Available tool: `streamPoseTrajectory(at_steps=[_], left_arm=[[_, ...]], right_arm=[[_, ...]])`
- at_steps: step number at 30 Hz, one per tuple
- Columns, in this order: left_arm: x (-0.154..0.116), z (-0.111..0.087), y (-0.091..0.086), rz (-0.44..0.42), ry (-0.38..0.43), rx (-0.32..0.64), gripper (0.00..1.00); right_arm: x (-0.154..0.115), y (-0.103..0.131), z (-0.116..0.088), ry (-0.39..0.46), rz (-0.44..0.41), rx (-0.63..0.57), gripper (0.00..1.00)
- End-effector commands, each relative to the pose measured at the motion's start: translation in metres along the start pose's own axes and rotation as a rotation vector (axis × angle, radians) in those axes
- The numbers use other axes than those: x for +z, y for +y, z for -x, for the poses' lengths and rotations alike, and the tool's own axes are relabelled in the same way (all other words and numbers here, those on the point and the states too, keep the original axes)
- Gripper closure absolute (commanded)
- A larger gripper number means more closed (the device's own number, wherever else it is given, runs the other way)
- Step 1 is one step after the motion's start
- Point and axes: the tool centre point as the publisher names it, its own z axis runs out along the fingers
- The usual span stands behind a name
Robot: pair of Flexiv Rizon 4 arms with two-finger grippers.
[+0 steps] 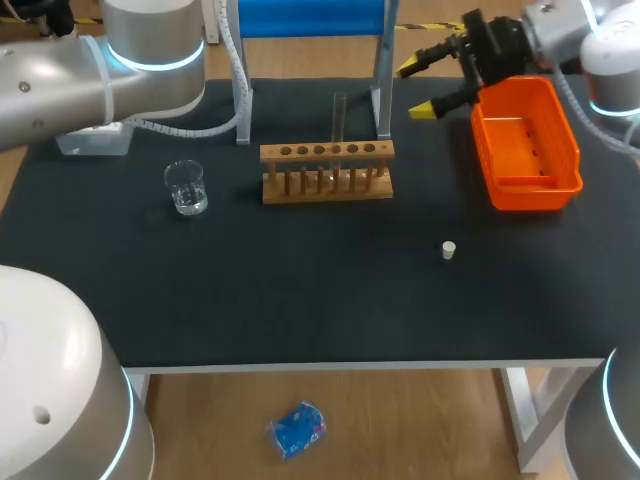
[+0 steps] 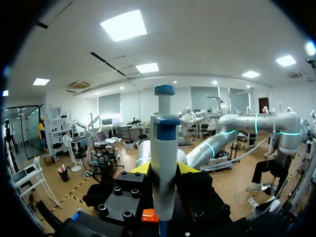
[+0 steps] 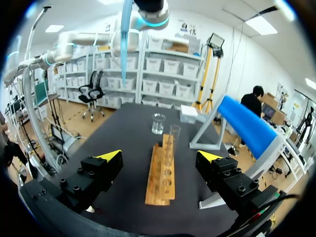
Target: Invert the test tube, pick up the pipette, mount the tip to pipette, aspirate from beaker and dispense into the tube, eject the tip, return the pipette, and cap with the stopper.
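Left gripper (image 2: 164,169): clamped from both sides on a pale grey plastic pipette (image 2: 164,148) with a blue cap, held upright and raised above the table.
Right gripper (image 1: 415,89): fingers spread wide with nothing between them, at the back right, just beside an orange plastic bin (image 1: 525,150).
Clear glass test tube (image 1: 340,118): upright in one of the middle holes of a light wooden rack (image 1: 327,172).
Small clear glass beaker (image 1: 186,187): left of the rack, well apart from it.
Small white stopper (image 1: 449,250): alone on the black table (image 1: 300,300), in front of the rack and to its right.
Blue stand on grey legs (image 1: 310,15): behind the rack.
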Motion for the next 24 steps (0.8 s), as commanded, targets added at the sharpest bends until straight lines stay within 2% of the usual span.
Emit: streamPoseTrajectory(at_steps=[1,8,16,24], left_arm=[[-0.004,-0.023,0.0,0.0,-0.016,0.003,1.0],[-0.009,-0.057,0.01,0.003,-0.023,0.003,1.0],[-0.009,-0.094,0.036,0.0,-0.015,0.004,1.0],[-0.009,-0.094,0.036,0.0,-0.015,0.004,1.0]], right_arm=[[-0.021,0.009,-0.033,-0.045,0.04,-0.008,0.0],[-0.032,0.025,-0.069,-0.046,0.169,0.007,0.0],[-0.036,0.042,-0.117,0.001,0.278,0.019,0.0],[-0.036,0.042,-0.117,0.001,0.278,0.019,0.0]])
